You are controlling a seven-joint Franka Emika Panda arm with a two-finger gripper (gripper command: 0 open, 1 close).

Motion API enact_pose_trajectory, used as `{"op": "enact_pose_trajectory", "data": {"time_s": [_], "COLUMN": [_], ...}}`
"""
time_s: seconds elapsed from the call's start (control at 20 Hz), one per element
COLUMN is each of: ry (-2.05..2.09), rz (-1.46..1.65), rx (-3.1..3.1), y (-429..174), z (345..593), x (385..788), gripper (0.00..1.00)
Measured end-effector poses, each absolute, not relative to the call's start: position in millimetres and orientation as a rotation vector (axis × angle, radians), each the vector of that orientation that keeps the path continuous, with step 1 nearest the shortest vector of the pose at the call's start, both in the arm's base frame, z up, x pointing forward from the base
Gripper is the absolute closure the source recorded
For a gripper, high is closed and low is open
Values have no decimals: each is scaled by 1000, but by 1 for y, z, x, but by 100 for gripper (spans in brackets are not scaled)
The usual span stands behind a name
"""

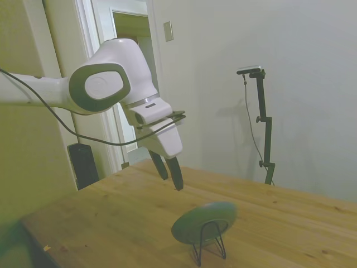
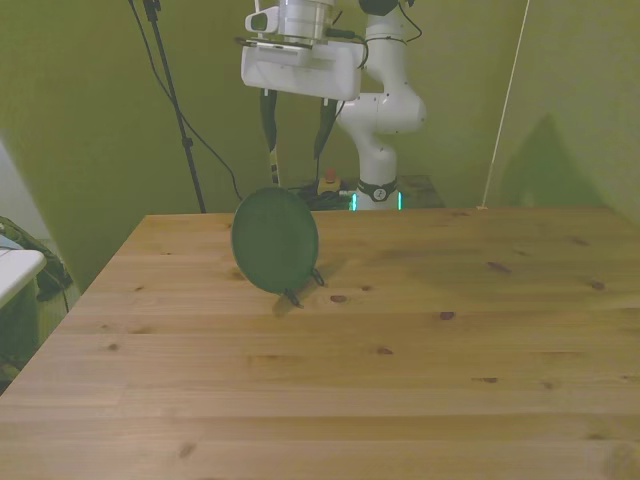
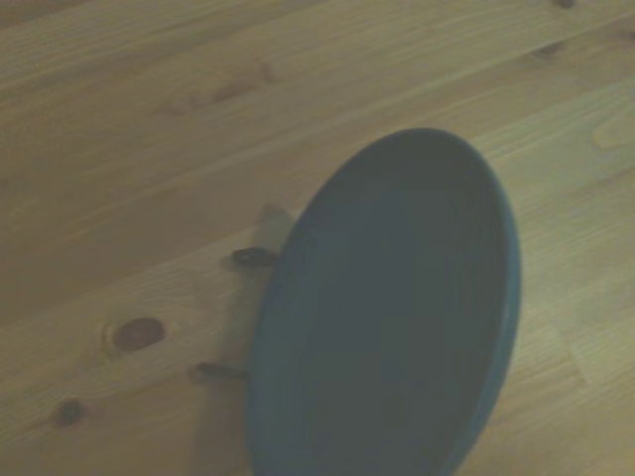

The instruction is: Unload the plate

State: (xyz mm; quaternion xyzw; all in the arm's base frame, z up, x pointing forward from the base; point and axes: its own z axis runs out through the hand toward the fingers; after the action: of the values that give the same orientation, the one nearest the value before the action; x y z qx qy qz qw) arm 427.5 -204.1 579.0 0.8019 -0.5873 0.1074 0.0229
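The arm is glossy white with rounded shells and a dark grey oval cap at one joint. A thin black cable trails along it. The end effector has a white boxy body and two slim dark fingers.

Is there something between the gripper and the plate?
No. In the side view only open air separates the gripper from the plate on its stand.

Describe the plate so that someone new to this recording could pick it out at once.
On the wooden table, look below the white arm's gripper, whose jaws hang open above it. There stands the plate, round and dark grey-green, propped nearly upright in a thin black wire stand. Nothing else on the table is round.
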Motion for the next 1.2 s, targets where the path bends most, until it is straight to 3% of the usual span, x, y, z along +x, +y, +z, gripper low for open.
{"op": "enact_pose_trajectory", "data": {"time_s": [0.3,0.8,1.2], "ry": [-1855,-1798,-1691], "rz": [276,203,27], "rx": [2447,2422,2403], "y": [-232,-250,-225], "z": [566,567,558], "x": [438,478,497], "gripper": [0,0,0]}}
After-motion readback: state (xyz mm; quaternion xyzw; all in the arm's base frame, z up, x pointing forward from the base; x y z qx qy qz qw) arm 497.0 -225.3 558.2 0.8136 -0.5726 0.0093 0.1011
